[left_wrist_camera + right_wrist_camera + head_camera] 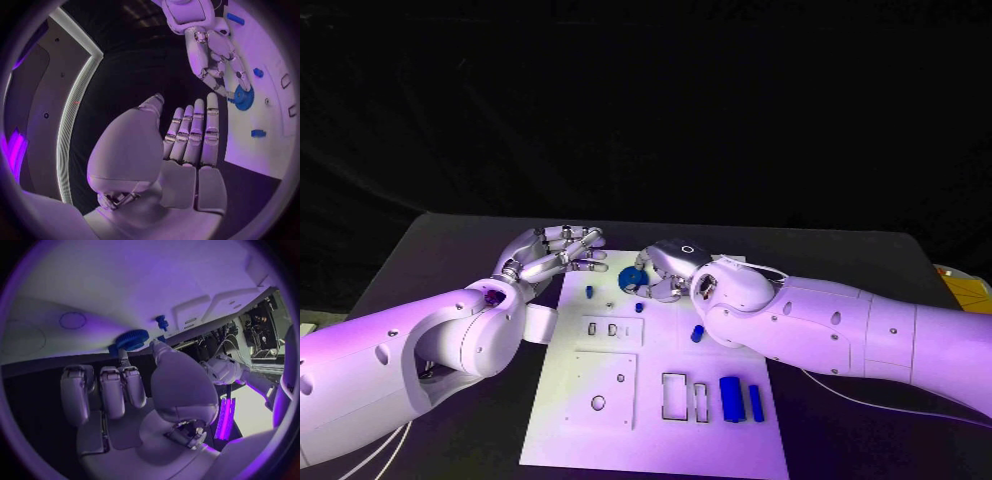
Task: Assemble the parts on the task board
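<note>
I count one task board (589, 420) on one surface (430, 240). One blue gear (633, 276) at my right hand (664, 268) fingertips. Three small blue pegs: one (589, 291) by my left hand (548, 252), one (698, 331) just below the gear, one under my right wrist. Two blue bars (731, 398) (756, 402) further back toward me. Two hands total.

You were working in a robotics lab or demo cell: a black worktop (459, 240) stood against black drapes, a white task board (661, 420) lay on it, and racks of cabled equipment (265, 325) showed behind you.
</note>
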`<state>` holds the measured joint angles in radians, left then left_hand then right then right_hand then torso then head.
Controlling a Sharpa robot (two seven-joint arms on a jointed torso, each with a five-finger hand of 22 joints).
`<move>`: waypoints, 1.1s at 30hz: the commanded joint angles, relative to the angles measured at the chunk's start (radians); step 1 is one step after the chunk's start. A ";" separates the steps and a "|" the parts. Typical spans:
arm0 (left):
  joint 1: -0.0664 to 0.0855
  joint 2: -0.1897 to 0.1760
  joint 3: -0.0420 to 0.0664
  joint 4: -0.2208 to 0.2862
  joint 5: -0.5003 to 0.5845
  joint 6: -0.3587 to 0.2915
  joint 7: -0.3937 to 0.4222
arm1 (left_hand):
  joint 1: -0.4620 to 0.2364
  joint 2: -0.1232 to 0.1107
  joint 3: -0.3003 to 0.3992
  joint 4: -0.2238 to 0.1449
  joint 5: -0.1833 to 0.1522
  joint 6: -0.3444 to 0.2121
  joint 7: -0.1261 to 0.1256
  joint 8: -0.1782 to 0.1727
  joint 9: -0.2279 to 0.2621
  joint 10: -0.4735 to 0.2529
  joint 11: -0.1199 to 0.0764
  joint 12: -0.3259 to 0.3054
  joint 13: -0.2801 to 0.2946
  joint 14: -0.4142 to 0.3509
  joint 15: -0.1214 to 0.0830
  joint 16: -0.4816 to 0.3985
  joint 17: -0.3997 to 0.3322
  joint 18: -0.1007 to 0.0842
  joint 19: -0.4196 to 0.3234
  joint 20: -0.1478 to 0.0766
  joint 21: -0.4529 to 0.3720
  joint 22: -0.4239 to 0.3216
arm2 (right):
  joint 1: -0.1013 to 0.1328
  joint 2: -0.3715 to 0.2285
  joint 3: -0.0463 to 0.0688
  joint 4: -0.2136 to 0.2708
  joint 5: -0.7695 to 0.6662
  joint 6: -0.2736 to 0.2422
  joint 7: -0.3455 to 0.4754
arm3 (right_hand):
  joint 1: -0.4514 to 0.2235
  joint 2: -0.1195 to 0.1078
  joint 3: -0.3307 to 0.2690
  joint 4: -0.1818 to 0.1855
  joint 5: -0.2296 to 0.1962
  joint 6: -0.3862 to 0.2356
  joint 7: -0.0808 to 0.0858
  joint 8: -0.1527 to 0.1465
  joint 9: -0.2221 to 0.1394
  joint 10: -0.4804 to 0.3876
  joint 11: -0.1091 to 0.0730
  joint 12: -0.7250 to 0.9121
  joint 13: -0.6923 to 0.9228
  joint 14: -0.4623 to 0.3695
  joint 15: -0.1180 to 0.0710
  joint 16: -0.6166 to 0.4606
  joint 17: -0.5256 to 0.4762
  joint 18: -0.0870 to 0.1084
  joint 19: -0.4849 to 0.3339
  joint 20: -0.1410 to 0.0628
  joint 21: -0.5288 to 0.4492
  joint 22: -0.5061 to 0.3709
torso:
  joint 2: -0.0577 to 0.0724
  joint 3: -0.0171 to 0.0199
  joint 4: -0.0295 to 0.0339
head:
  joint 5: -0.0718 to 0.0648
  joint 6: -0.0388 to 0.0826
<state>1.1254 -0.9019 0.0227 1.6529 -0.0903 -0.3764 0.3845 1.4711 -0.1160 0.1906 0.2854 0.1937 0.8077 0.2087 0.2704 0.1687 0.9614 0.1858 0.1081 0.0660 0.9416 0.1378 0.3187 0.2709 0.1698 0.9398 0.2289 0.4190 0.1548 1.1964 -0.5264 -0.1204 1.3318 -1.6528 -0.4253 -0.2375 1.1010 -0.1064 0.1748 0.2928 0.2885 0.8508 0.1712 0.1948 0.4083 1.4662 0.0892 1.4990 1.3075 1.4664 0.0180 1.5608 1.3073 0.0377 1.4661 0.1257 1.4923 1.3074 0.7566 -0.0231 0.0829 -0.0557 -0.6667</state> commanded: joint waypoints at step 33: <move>0.001 -0.006 0.001 -0.007 -0.002 0.019 0.010 | 0.008 -0.003 0.005 0.001 -0.003 -0.006 0.030 -0.005 -0.002 -0.005 0.003 -0.005 0.001 -0.006 0.001 -0.006 0.002 0.011 -0.002 0.001 0.004 0.000 | 0.053 -0.490 0.005 0.181 0.519 0.043 0.398 | 0.280 -0.086 0.083 -0.117 -0.043 0.059 -0.028 -0.027 0.007 0.018 -0.025 -0.017 0.164 0.089 -0.021 -0.005 0.195 0.005 -0.005 -0.018 -0.054 0.130 | -0.012 0.0173 -0.0420 | -0.020 0.018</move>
<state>1.1253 -0.9094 0.0226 1.6450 -0.0903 -0.3759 0.3846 1.4711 -0.1161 0.1906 0.2854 0.1937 0.8061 0.2071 0.2704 0.1679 0.9614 0.1859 0.1080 0.0660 0.9416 0.1378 0.3188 0.2717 0.1698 0.9398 0.2289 0.4191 0.1549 1.2525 -1.0139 -0.1147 1.5153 -1.1858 -0.4461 0.0848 1.3742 -0.1925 0.2570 0.1831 0.2515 0.9101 0.1480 0.1715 0.4155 1.4662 0.0673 1.4872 1.3073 1.4660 0.0026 1.5607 1.3081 0.0380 1.4624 0.1142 1.4415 1.3081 0.7454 -0.0103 0.0475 -0.0742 -0.6487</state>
